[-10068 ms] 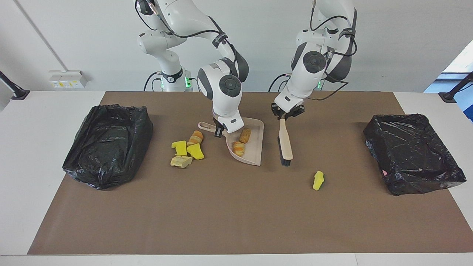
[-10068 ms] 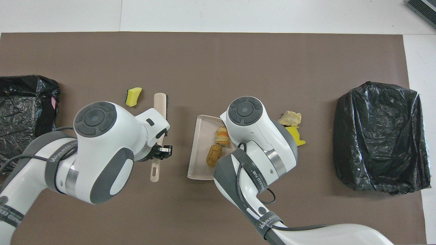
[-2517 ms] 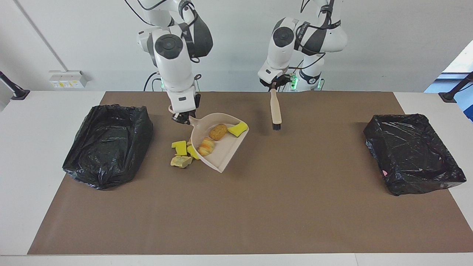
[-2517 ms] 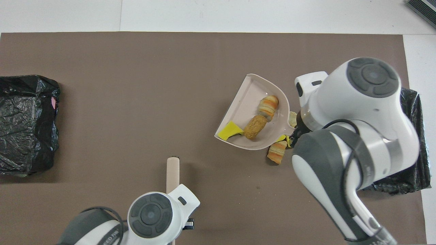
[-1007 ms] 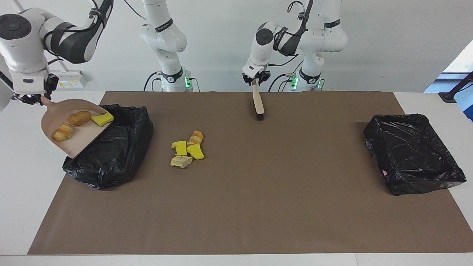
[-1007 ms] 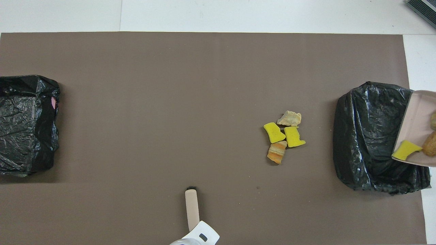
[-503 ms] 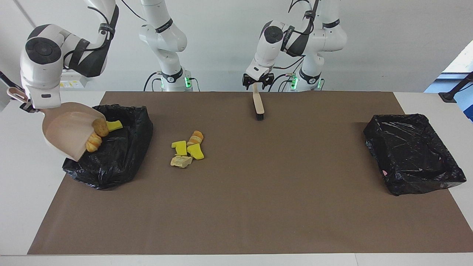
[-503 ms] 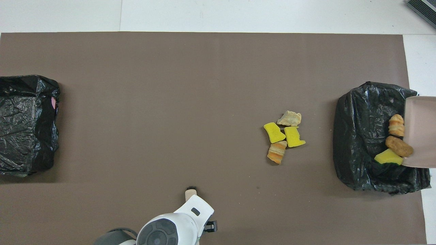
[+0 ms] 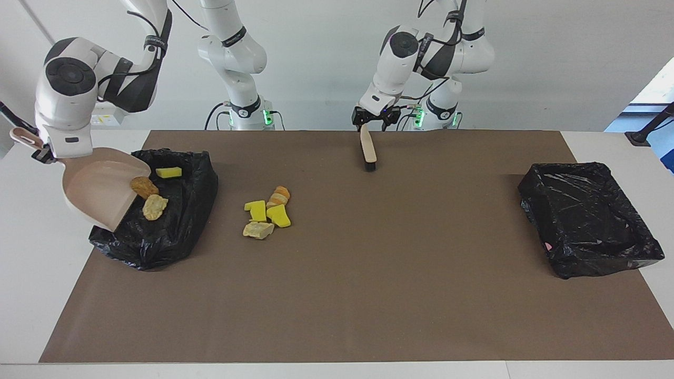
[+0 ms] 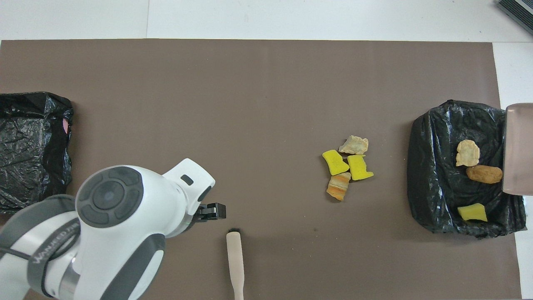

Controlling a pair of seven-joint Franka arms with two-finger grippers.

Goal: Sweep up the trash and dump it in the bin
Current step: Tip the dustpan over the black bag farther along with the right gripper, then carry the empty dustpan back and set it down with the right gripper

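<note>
My right gripper (image 9: 40,153) is shut on the handle of the beige dustpan (image 9: 100,187), which tilts steeply over the edge of the black-lined bin (image 9: 179,231) at the right arm's end. Three pieces of trash lie in that bin: a yellow sponge bit (image 9: 168,172), a brown lump (image 9: 144,186) and a tan lump (image 9: 155,206). Several more chunks (image 9: 266,210) sit in a pile on the mat beside the bin. The wooden brush (image 9: 368,150) lies flat on the mat near the robots. My left gripper (image 9: 373,122) hangs open high above the mat, holding nothing.
A second black-lined bin (image 9: 587,216) stands at the left arm's end of the table. A brown mat (image 9: 337,295) covers most of the white table. In the overhead view the left arm's wrist (image 10: 112,216) hides part of the mat beside the brush (image 10: 234,262).
The dustpan tipped further and its three pieces slid off into the bin. My left gripper opened, let go of the brush and rose off it.
</note>
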